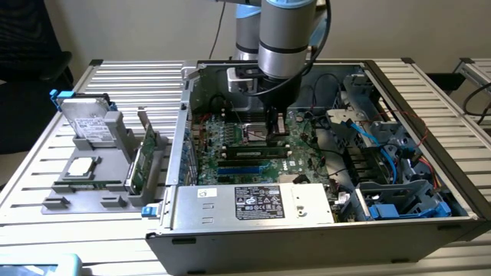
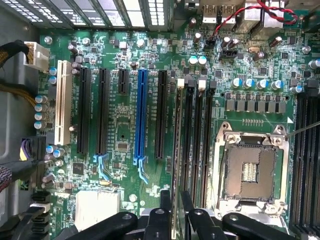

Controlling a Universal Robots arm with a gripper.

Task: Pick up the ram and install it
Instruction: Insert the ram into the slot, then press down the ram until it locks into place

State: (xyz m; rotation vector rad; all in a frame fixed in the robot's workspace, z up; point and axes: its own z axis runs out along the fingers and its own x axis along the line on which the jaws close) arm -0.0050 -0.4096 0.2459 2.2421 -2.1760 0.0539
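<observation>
I see my gripper [image 2: 174,196] with its jaws parted, holding nothing, over the motherboard [image 2: 125,125]. The ram [image 1: 257,153] is a long, thin green stick with dark chips and a small white label. It stands in a black slot beside the processor socket [image 2: 250,170], just below the gripper, its thin edge lined up with the gap between the jaws.

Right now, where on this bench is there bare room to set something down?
The slatted table is bare behind the grey fixture and beyond the open case at the exterior view's right. Crowded: the fixture, and the case's cabled interior.
</observation>
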